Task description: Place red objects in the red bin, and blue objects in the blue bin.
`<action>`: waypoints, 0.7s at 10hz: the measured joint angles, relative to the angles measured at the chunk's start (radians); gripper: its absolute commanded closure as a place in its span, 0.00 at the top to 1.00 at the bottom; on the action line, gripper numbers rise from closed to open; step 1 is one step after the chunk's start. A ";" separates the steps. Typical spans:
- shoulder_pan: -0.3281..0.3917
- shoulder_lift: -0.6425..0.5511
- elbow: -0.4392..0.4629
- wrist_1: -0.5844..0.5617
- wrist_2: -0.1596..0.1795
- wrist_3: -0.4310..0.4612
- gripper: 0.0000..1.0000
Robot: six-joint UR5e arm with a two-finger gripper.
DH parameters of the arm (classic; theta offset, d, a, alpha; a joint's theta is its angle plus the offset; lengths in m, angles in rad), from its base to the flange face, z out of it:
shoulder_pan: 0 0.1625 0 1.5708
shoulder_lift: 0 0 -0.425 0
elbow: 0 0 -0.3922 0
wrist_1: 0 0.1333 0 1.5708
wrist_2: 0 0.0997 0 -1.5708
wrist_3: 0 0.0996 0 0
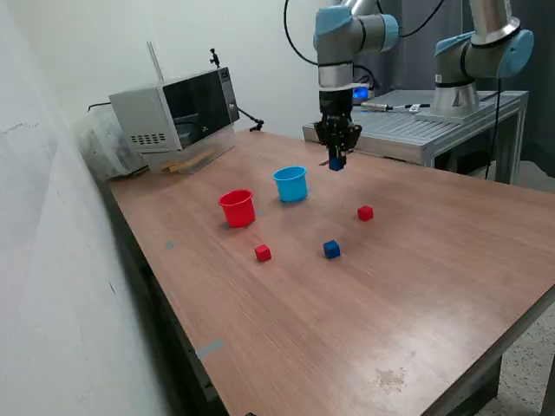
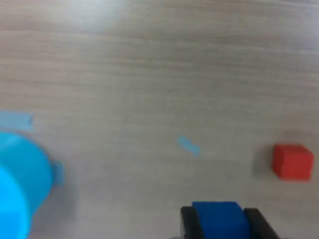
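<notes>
— Tool (image 1: pixel 336 161) state?
— Clamped on a dark-blue cube (image 2: pixel 218 219), lifted above the desk (image 1: pixel 347 295).
— Target?
— Light-blue cup (image 1: pixel 291 184) — just toward the exterior view's left, lower than the cube.

Red cup (image 1: pixel 237 208), light-blue cup (image 1: pixel 291 184). Two red cubes (image 1: pixel 263 252) (image 1: pixel 365 212), dark-blue cube (image 1: pixel 331 250), another dark-blue one (image 2: pixel 218 219) in black gripper (image 2: pixel 220 222). Brown woodgrain desk (image 1: pixel 347 303), silver-black microwave (image 1: pixel 173 111).

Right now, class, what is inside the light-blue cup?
Nothing shows inside the light-blue cup: only its blue inner wall is seen, and its bottom is hidden by the rim. The gripper holds a blue cube beside it, above the table.
</notes>
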 measured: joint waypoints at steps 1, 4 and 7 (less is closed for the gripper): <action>-0.004 -0.037 -0.002 0.016 0.000 -0.005 0.00; -0.111 -0.025 -0.026 0.032 0.000 -0.023 0.00; -0.235 0.076 -0.090 0.033 0.000 -0.050 0.00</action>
